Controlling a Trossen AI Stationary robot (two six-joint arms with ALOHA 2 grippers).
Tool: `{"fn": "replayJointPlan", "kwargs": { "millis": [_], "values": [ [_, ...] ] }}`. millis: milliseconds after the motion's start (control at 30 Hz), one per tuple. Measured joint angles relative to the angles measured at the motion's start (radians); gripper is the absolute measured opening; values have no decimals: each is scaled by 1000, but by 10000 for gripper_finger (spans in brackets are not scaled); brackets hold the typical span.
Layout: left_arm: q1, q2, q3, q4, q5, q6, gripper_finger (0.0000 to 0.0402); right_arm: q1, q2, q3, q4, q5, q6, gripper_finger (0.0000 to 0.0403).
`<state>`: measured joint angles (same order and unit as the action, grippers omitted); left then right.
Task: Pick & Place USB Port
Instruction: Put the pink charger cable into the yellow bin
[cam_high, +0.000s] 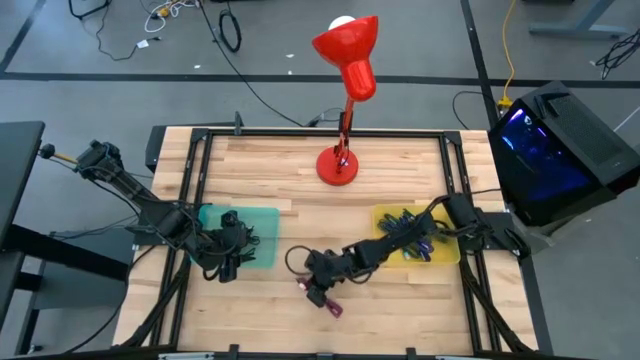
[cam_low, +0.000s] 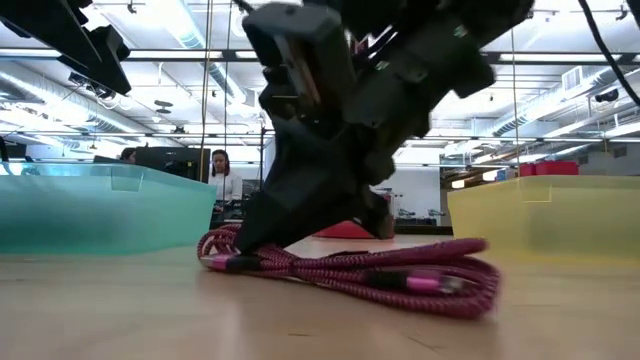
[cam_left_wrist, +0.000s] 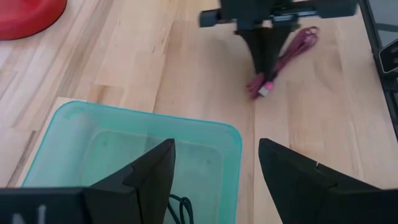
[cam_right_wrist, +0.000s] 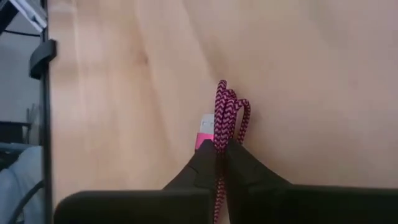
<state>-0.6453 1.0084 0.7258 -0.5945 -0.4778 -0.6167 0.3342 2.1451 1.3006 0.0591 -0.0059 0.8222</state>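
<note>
Wooden slats make up the table (cam_high: 280, 330), and at its near-middle the right gripper (cam_high: 318, 288) is pinched shut on a coiled pink braided USB cable (cam_low: 400, 275), which lies on the wood with its connector ends poking out of the bundle. In the right wrist view the cable's (cam_right_wrist: 224, 118) strands run straight out between the closed fingers (cam_right_wrist: 245, 168), so its long axis lines up with the gripper. To that gripper's left, just beside it, the left gripper (cam_high: 232, 262) hovers over the teal bin (cam_high: 262, 222), fingers partly open, holding nothing. Farther right is the yellow bin (cam_high: 450, 255), holding more cables. Judging by position, the teal bin is the closer drop. Beyond stands a red lamp (cam_high: 345, 60).
</note>
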Motion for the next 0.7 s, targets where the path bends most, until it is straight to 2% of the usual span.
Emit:
{"fn": "replayJointPlan", "kwargs": {
  "millis": [167,267,400,700],
  "values": [
    [0,0,0,0,0,0,238,-73,-22,-1,-41,-75,-79,4],
    [0,0,0,3,0,0,238,-111,-64,-2,-142,-86,-117,4],
    [0,0,0,2,-9,0,238,-140,-165,-2,-335,-15,-153,4],
    [0,0,0,-4,-23,1,238,-134,-435,0,-670,249,-143,4]
  ]
}}
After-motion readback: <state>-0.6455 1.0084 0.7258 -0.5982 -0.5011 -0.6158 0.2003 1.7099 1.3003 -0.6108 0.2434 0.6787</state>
